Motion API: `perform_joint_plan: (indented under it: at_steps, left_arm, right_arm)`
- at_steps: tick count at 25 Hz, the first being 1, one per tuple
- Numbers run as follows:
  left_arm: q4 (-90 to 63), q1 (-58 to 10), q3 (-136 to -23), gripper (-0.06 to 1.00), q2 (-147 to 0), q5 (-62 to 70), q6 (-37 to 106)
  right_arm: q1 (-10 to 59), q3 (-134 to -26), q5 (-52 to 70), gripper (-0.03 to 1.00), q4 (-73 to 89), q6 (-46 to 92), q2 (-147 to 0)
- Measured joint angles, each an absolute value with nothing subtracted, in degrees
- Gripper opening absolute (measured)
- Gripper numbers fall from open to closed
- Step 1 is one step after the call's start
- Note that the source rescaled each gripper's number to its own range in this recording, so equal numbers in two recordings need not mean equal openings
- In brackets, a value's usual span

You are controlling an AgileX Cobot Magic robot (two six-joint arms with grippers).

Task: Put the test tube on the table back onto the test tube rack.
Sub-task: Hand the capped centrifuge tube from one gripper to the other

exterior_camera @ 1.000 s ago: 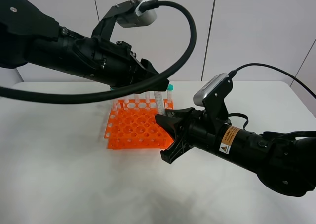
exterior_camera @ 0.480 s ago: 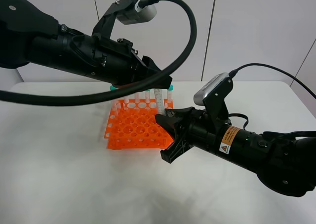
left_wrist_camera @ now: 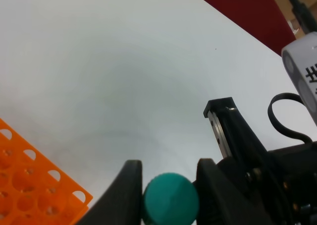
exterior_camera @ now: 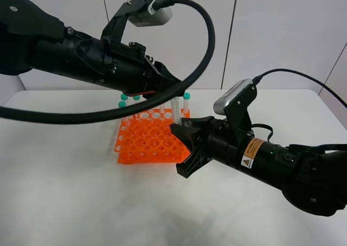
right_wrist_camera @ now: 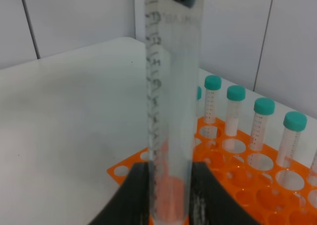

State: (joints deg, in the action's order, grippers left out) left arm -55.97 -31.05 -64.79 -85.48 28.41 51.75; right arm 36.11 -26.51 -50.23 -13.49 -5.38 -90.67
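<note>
The test tube is upright in mid-air, off the desk, hanging over the right side of the test tube rack. The left tool is clamped on its teal cap. The right tool pinches the lower end, with fingers snug on both sides. Other capped tubes stand along the rack's back row.
</note>
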Motion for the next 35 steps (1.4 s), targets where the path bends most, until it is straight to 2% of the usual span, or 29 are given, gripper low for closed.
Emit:
perform_joint_plan:
  at_steps: [11,12,15,17,26,35]
  left_arm:
    - [-56.68,-31.05,-64.79,0.02,-85.48,27.74,52.01]
    - [-57.08,-31.05,-64.79,0.02,-85.48,27.6,52.06]
    - [-57.88,-31.05,-64.79,0.02,-85.48,27.04,52.06]
    - [-58.33,-31.05,-64.79,0.02,-85.59,26.98,52.13]
    - [-58.58,-31.05,-64.79,0.02,-85.65,26.57,52.7]
    - [-58.58,-31.05,-64.79,0.02,-85.99,25.38,52.7]
  right_arm:
    - [36.11,-26.51,-51.31,0.02,-12.99,-4.34,-90.67]
    - [36.11,-26.51,-51.44,0.05,-12.79,-4.28,-90.67]
    - [36.11,-26.51,-52.47,0.24,-12.79,-4.1,-90.67]
    - [36.11,-26.51,-53.43,0.31,-12.85,-4.15,-90.67]
    - [36.11,-26.51,-54.0,0.36,-15.62,-5.81,-90.67]
    - [36.11,-26.51,-51.62,0.36,-10.15,0.64,-90.67]
